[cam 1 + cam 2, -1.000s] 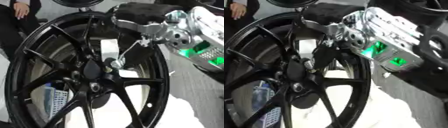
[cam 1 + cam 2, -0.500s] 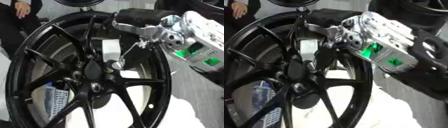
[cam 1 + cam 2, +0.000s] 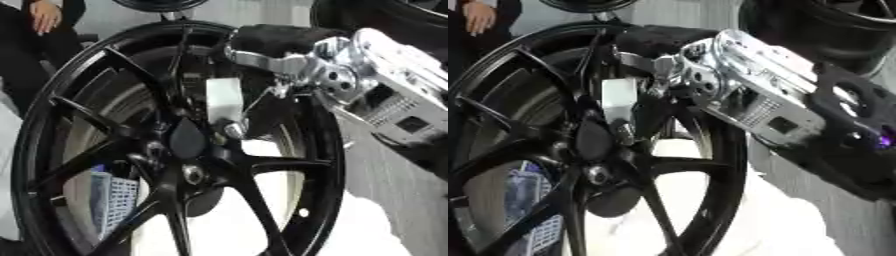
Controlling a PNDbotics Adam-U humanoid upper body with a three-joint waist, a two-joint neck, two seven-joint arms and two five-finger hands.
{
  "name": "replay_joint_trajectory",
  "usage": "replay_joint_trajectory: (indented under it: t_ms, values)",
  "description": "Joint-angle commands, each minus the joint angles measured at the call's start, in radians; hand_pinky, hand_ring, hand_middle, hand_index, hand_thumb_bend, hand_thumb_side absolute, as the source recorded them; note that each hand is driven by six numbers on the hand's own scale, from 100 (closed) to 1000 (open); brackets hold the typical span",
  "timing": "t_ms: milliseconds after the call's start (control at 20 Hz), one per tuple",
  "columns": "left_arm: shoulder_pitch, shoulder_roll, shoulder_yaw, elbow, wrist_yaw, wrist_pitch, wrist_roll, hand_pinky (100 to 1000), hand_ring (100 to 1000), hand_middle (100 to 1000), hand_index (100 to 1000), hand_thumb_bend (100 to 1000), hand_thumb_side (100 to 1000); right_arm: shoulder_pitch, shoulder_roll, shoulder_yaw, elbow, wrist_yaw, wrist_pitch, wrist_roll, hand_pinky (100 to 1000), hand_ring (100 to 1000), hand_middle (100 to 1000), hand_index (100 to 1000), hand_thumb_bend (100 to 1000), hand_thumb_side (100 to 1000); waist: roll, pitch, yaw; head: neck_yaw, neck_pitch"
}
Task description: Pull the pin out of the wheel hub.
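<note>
Grey floor [image 3: 394, 200] at right, black wheel [image 3: 175, 150] lying face up, white cloth [image 3: 367, 230] lying beside the wheel's lower right rim

The right arm is reaching in from the upper right, its hand [image 3: 289, 52] extending leftward with fingers angling down.

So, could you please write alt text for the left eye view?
A black spoked wheel lies face up, filling the frame, with a small silver pin at its hub. The robot's right hand reaches in from the upper right, above the pin.
</note>
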Motion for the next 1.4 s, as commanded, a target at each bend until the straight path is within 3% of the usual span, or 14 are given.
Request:
replay_joint_trajectory:
  t_ms: [50, 500, 800, 1150, 1400]
  values:
    - [-0.007, 0.012, 0.003, -0.011, -0.005, 0.002, 0.0, 879, 761, 597, 749, 100, 570, -0.016, -0.009, -0.011, -0.011, -0.012, 0.117, 0.102, 863, 783, 608, 751, 333, 205, 0.006, -0.018, 0.003, -0.004, -0.013]
    - [-0.006, 0.012, 0.005, -0.011, -0.006, 0.002, 0.0, 881, 762, 598, 746, 100, 574, -0.002, -0.023, -0.014, -0.03, -0.029, 0.13, 0.105, 861, 752, 524, 702, 297, 134, 0.004, -0.017, 0.004, -0.004, -0.013]
    - [-0.005, 0.012, 0.005, -0.011, -0.006, 0.002, 0.0, 882, 762, 598, 744, 100, 577, 0.003, -0.025, -0.016, -0.031, -0.043, 0.153, 0.112, 854, 737, 514, 707, 281, 118, 0.003, -0.017, 0.003, -0.005, -0.013]
    - [-0.005, 0.012, 0.005, -0.011, -0.007, 0.001, -0.002, 883, 763, 599, 744, 100, 578, 0.007, -0.033, -0.017, -0.034, -0.032, 0.164, 0.114, 850, 761, 631, 789, 407, 206, 0.003, -0.019, 0.001, -0.005, -0.013]
    - [-0.004, 0.012, 0.004, -0.011, -0.01, 0.001, -0.003, 884, 763, 599, 744, 100, 579, 0.011, -0.036, -0.018, -0.026, 0.013, 0.166, 0.123, 850, 773, 665, 806, 436, 247, 0.004, -0.02, 0.0, -0.005, -0.014]
